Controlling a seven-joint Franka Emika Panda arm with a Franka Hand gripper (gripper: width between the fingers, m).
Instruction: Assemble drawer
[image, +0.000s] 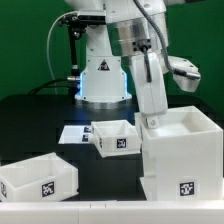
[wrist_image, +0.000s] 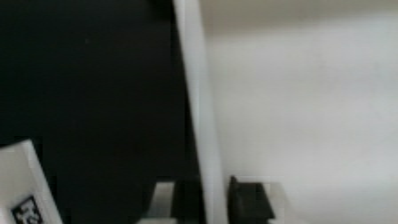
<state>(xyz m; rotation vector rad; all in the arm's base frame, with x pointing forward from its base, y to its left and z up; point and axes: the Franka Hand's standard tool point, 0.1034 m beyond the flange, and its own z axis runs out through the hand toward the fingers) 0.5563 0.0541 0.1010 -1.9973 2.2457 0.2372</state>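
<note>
The black surface (image: 40, 115) is carrying every drawer part. A green wall (image: 25, 40) is showing behind the arm's blue-lit base (image: 103, 78). The large casing (image: 185, 150) is standing at the exterior view's right, with one tray (image: 115, 137) just beside it and a second tray (image: 38, 178) well apart at the left. The marker board (image: 72, 133) is lying behind the middle tray. The tool (image: 148, 118) is straddling the casing's wall (wrist_image: 192, 90), with its fingers (wrist_image: 253, 200) on either side. Blur is stopping me from telling whether they are pressing on it. The casing's right edge is being cut off.
</note>
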